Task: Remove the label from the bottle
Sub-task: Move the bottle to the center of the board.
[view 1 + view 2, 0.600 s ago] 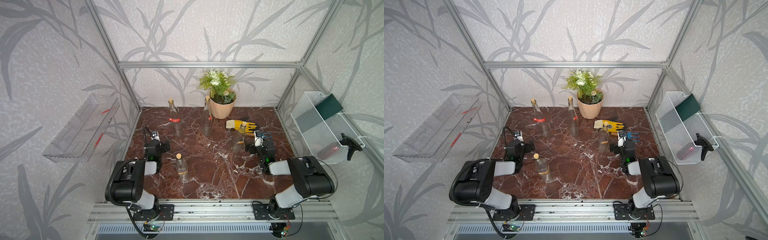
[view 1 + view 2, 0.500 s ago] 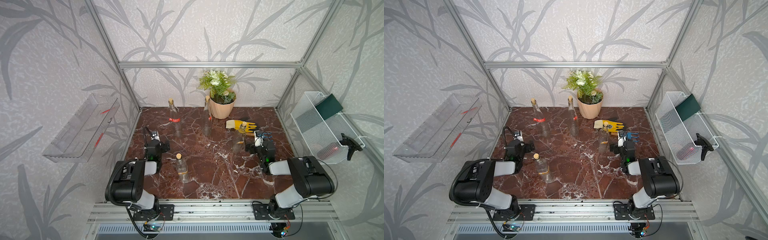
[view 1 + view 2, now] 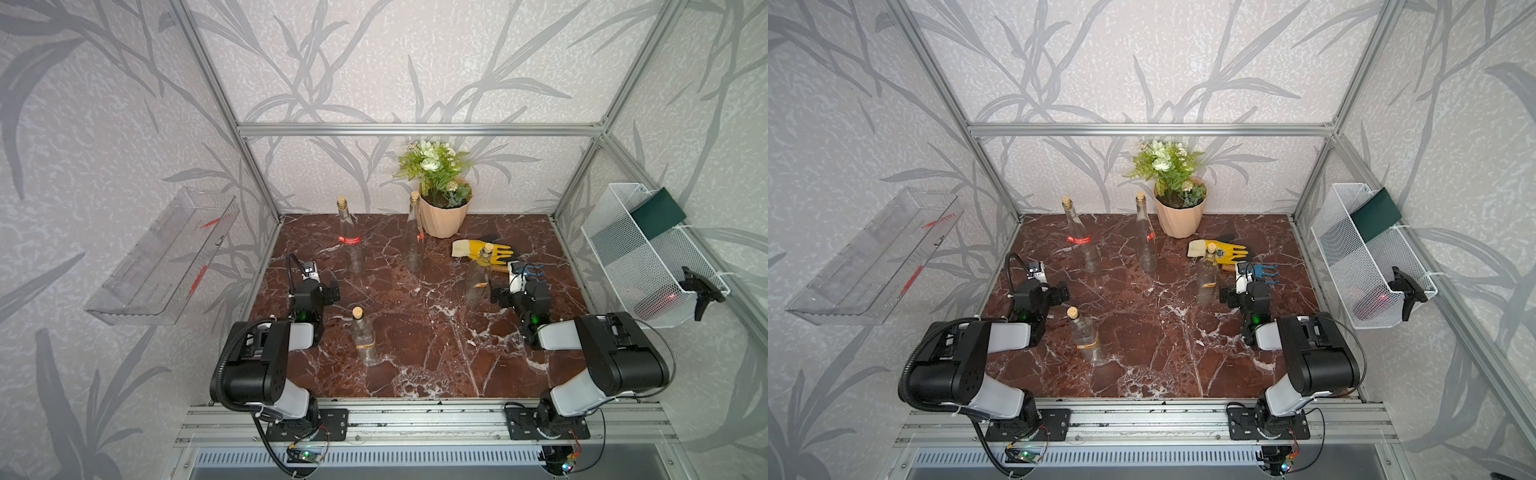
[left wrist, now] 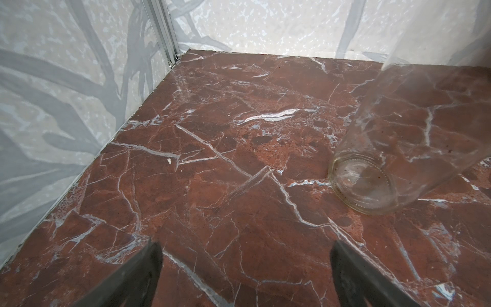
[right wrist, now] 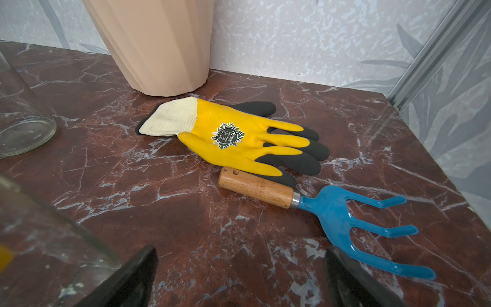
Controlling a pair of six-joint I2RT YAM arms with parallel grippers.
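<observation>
Well in front of the flower pot (image 3: 442,218), a short bottle (image 3: 364,332) wearing a yellowish label (image 3: 368,344) stands untouched; halfway to the pot, the left gripper (image 4: 245,245) and right gripper (image 5: 240,251) gape empty; closer to the pot a tall bottle (image 3: 353,259) carries a red label (image 3: 348,239); peeling looks unstarted; next, one claw should steady a bottle while the other pinches a label edge.

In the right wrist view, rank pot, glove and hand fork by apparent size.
Beige pot: largest, though cropped by the frame.
Yellow glove and blue hand fork: alike in length; the fork is nearer, so unranked.
</observation>
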